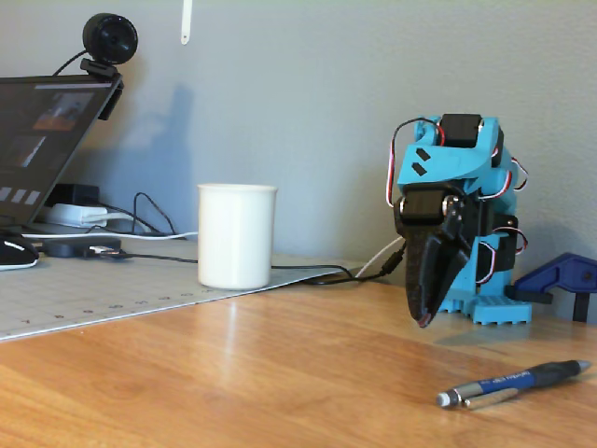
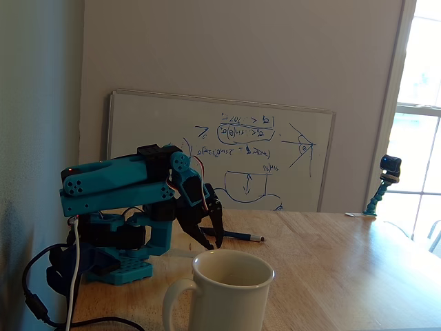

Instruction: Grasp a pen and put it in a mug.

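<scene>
The pen [image 1: 515,384] lies on the table [image 1: 280,373] just past the gripper [image 2: 210,241] — jaws shut, holding nothing.

Mug [image 1: 237,235] sitting on mat [image 1: 84,299] at table's [image 1: 280,373] left in a fixed view, cable [image 1: 308,273] running behind it. Arm [image 1: 457,224] standing well right of mug, gripper [image 1: 426,317] hanging just above tabletop. Pen [image 1: 513,384] lying on table before arm, rightward. Laptop [image 1: 42,140] standing far left, webcam [image 1: 107,42] perching on it. In another fixed view, whiteboard [image 2: 275,152] leaning behind arm.
</scene>
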Controlling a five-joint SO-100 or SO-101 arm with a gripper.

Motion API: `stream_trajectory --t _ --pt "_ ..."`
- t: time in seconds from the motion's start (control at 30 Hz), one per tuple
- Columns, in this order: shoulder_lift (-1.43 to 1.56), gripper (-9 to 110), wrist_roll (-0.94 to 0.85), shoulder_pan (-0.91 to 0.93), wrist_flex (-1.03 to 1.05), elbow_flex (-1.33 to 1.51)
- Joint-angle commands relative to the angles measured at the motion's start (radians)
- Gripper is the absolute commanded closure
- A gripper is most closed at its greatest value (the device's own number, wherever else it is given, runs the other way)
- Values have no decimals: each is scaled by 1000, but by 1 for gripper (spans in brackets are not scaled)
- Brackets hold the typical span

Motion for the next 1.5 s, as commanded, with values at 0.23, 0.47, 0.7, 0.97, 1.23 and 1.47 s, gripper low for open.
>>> stream_trajectory --t 0.23,0.47,0.7,0.97,1.23,1.47 --pt "28 99 9 -12 6 -14" --pt "20 99 14 -8 2 -25" --pt "-129 98 120 -18 -2 -172" --pt "-385 88 153 -126 -81 -344" --pt "-652 82 362 -137 -192 -509" --pt "-911 81 856 -202 -282 -663"
